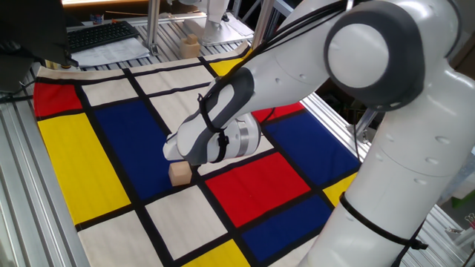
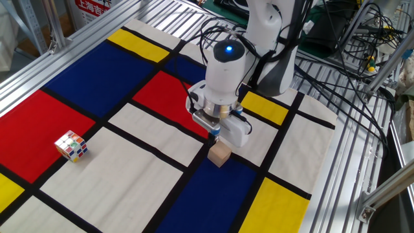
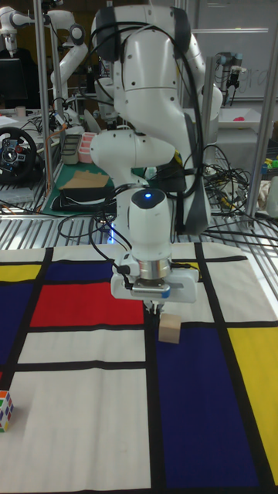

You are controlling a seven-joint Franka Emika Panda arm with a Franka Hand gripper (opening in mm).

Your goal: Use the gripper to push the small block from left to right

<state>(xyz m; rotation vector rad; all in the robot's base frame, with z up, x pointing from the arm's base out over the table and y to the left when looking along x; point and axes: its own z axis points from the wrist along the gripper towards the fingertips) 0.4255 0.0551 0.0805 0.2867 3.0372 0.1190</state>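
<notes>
The small block (image 1: 180,173) is a plain tan wooden cube lying on the patterned mat, at the black line where a white panel meets a blue one (image 2: 219,154) (image 3: 170,329). My gripper (image 2: 215,134) hangs just above and behind the block, its black tip pointing down and close to the block's upper edge (image 3: 157,307). The fingers look shut with nothing between them. In one fixed view the white-grey housing (image 1: 215,141) hides the tip; the block sits right below it.
A multicoloured puzzle cube (image 2: 71,145) rests on the mat far from the arm, near a red panel (image 3: 5,411). Aluminium frame rails (image 2: 336,162) border the mat. A keyboard (image 1: 100,35) and another wooden piece (image 1: 191,47) lie beyond the mat's far edge.
</notes>
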